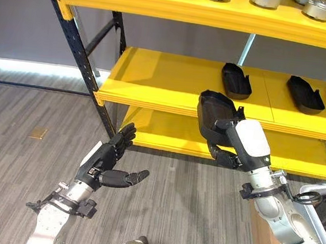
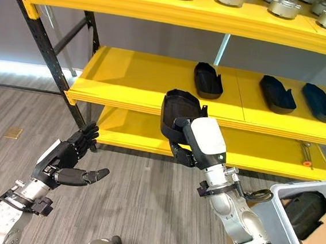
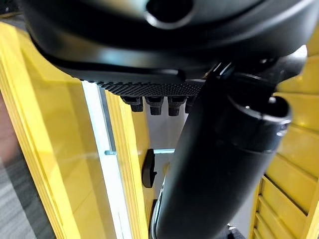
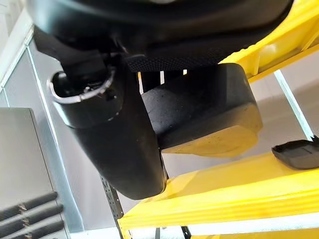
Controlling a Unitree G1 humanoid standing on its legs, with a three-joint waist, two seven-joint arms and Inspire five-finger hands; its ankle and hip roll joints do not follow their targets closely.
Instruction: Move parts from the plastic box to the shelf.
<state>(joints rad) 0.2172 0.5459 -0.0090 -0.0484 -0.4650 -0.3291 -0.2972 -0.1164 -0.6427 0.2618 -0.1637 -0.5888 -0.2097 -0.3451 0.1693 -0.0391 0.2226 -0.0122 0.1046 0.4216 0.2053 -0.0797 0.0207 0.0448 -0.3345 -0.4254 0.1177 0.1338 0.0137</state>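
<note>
the fingers (image 1: 224, 157) of the right hand (image 1: 243, 142) curl round a black part (image 1: 215, 110) at the frame's centre, holding it just before the front edge of the yellow shelf (image 1: 161, 78). four more black parts (image 1: 236, 81) lie on that shelf, upper right. the left hand (image 1: 108, 162), lower left over the grey floor (image 1: 20, 160), has its fingers straight and apart, holding nothing. the plastic box (image 2: 283, 226) sits in the lower right corner.

No text, label or number can be read anywhere. The yellow shelf (image 1: 172, 82) bears no sign. The black parts (image 1: 236, 80) carry no legible marking.
</note>
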